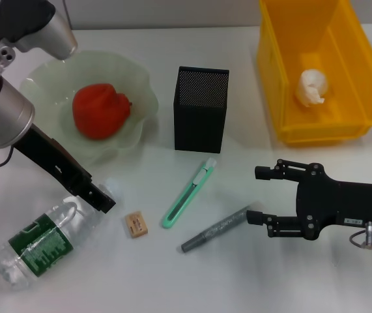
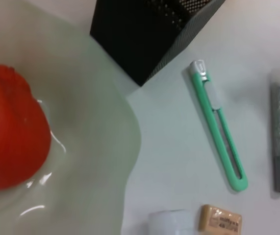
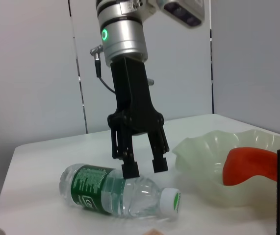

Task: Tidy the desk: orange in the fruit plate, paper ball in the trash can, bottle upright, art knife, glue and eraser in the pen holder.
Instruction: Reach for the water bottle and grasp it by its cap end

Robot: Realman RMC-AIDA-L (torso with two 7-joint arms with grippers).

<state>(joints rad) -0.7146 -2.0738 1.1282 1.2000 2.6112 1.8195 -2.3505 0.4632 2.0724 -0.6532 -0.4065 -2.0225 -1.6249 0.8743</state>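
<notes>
The orange (image 1: 101,111) lies in the pale green fruit plate (image 1: 140,85). The paper ball (image 1: 313,88) rests inside the yellow trash can (image 1: 283,72). The bottle (image 1: 42,244) lies on its side at the front left. My left gripper (image 3: 144,166) hangs open just above its neck end, one finger on each side. The green art knife (image 1: 189,193), grey glue stick (image 1: 215,229) and eraser (image 1: 135,224) lie on the desk in front of the black mesh pen holder (image 1: 200,107). My right gripper (image 1: 260,195) is open, level with the desk, beside the glue's end.
In the left wrist view the fruit plate (image 2: 95,161) with the orange (image 2: 7,142) lies close to the pen holder (image 2: 144,34). The art knife (image 2: 218,127), glue (image 2: 279,137), eraser (image 2: 219,219) and bottle cap (image 2: 171,223) lie apart from one another.
</notes>
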